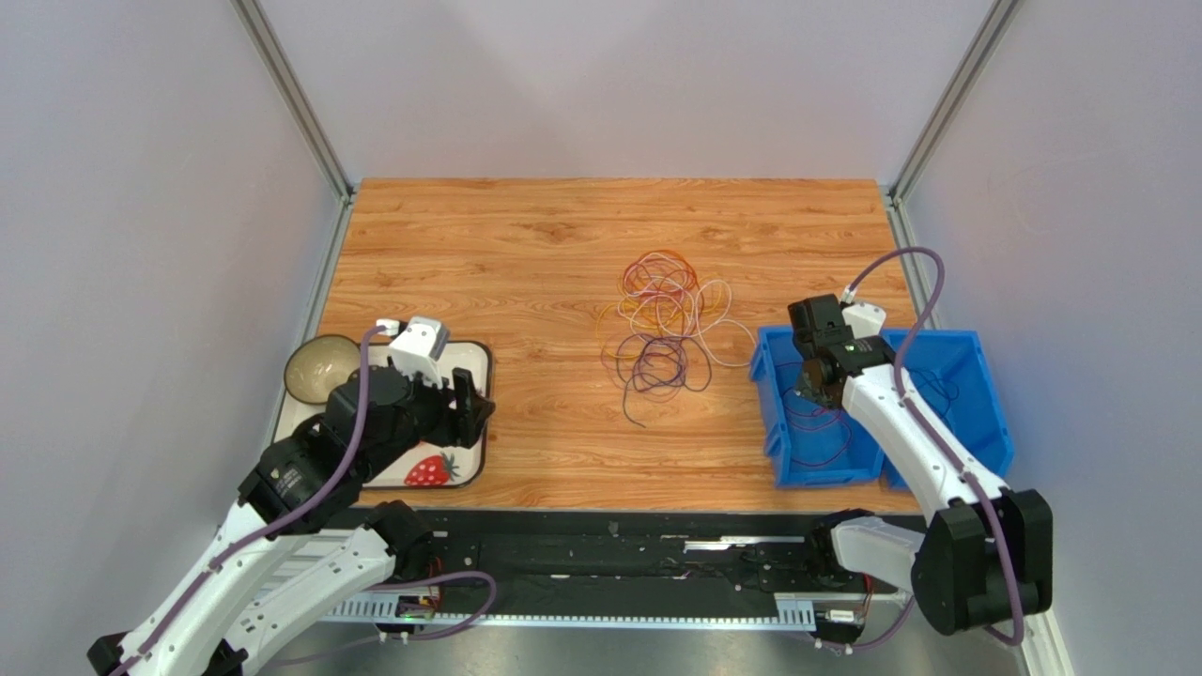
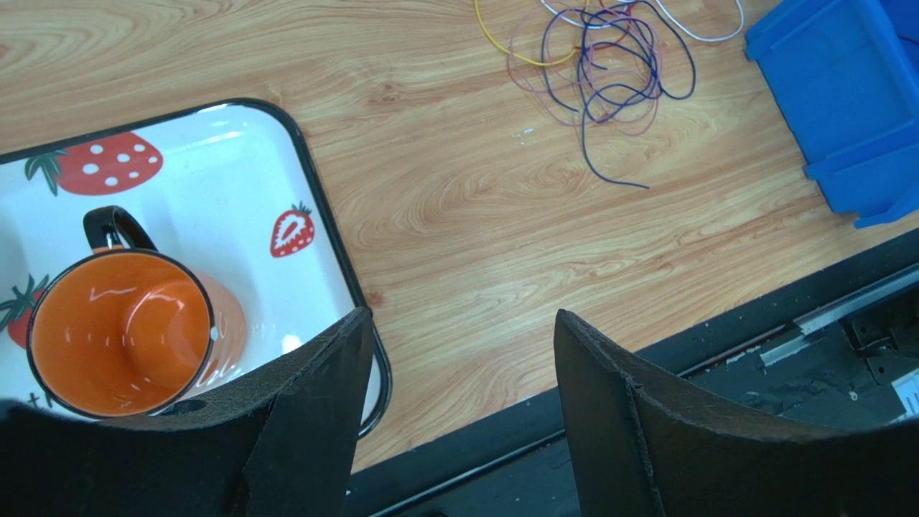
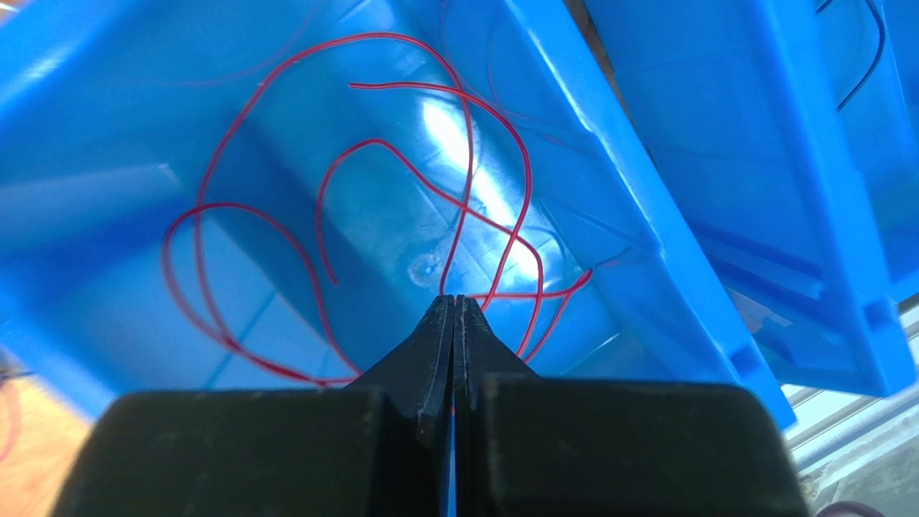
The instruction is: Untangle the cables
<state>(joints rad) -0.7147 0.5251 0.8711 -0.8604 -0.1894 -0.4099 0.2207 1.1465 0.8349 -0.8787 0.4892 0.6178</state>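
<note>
One hair-thin red cable (image 3: 469,172) loops inside the glossy blue bin (image 3: 647,162), nipped by the closed right pincer (image 3: 451,304); the left pincer (image 2: 462,318) gapes above wood-grain worktop (image 2: 485,215).

The cables (image 2: 600,67) run off the left wrist view's top edge.

Reads bright and even, lit softly from above; casts only faint shadows on the pale wood-grain desk (image 1: 565,254). Glares white inside the glossy blue plastic bin (image 3: 604,140). Gleams inside the orange enamel mug (image 2: 119,334). Looks sharp except towards the right wrist view's left edge.
</note>
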